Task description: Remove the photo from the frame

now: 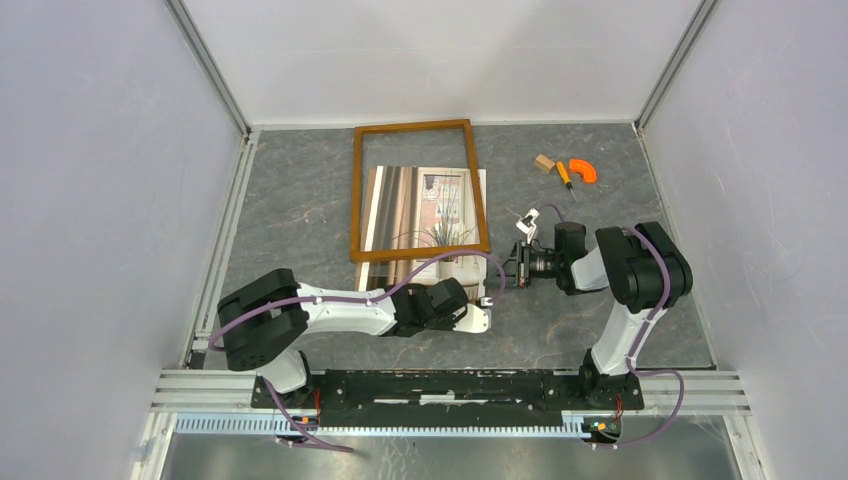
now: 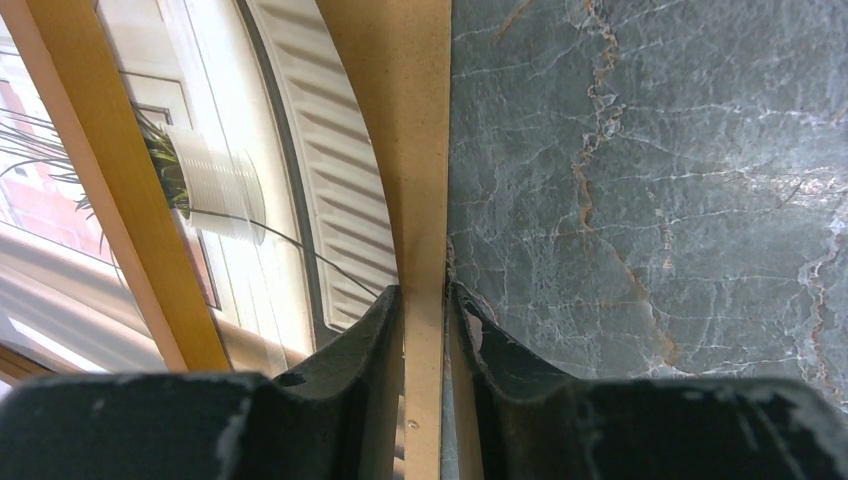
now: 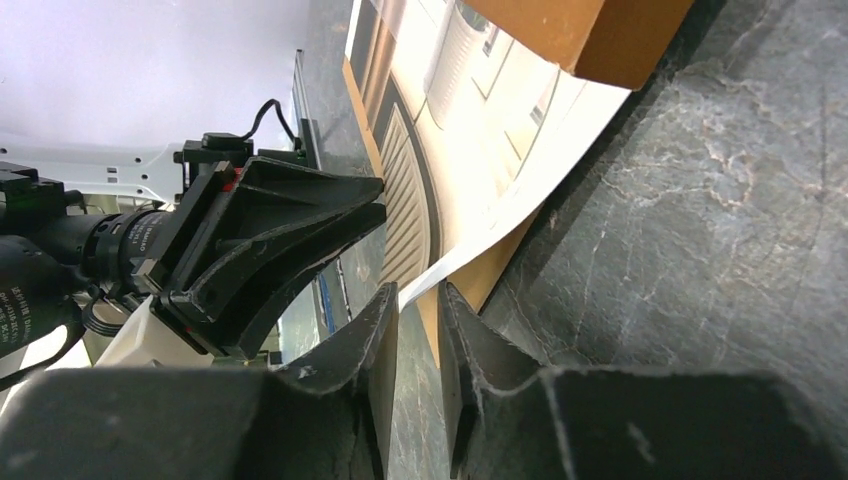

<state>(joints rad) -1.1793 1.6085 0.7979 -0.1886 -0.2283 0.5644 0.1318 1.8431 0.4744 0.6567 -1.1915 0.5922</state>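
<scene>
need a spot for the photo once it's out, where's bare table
Widest bare table lies between the frame and the left rail; a smaller patch flanks the right arm's base. Crowded: the photo's near right corner, where the left fingers and right fingers sit, and by the far-right tools.

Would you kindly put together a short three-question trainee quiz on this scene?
1. True or false: the frame lies wholly clear of the photo.
2. Multiple choice: the orange curved piece lies A) beyond the frame's right side, B) inside the frame, C) beside the left arm's base.
3. Short answer: in the left wrist view, what runs between the fingers of the left gripper?
Key: 1 false, the frame overlaps it; 2 A; 3 the tan backing board.
</scene>
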